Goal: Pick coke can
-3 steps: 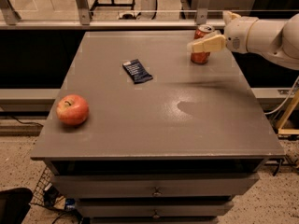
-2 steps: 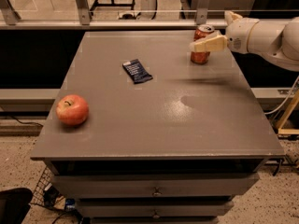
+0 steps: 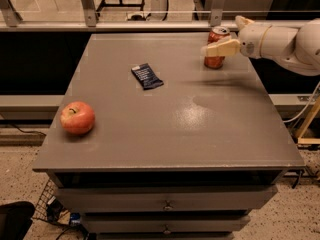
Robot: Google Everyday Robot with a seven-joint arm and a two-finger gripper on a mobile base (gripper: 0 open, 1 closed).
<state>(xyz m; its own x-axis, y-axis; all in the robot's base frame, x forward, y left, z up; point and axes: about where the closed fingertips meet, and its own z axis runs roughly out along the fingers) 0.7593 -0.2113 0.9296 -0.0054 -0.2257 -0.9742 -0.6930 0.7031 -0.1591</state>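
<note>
The coke can point(image 3: 216, 59), red with a silver top, stands upright at the far right of the grey table point(image 3: 170, 134). My gripper point(image 3: 223, 35) reaches in from the right at the can. Its near finger point(image 3: 220, 48) crosses in front of the can's middle and hides part of it. The far finger point(image 3: 242, 21) sits behind and to the right of the can. The fingers are spread apart, and the can rests on the table.
A red apple point(image 3: 77, 117) sits near the table's left front edge. A dark snack packet point(image 3: 146, 76) lies flat left of centre. A railing point(image 3: 150, 25) runs behind the table. Drawers point(image 3: 165, 202) are below the front edge.
Almost nothing has changed. The gripper stays at the can with its near finger across the can's front, and the can has not moved.
</note>
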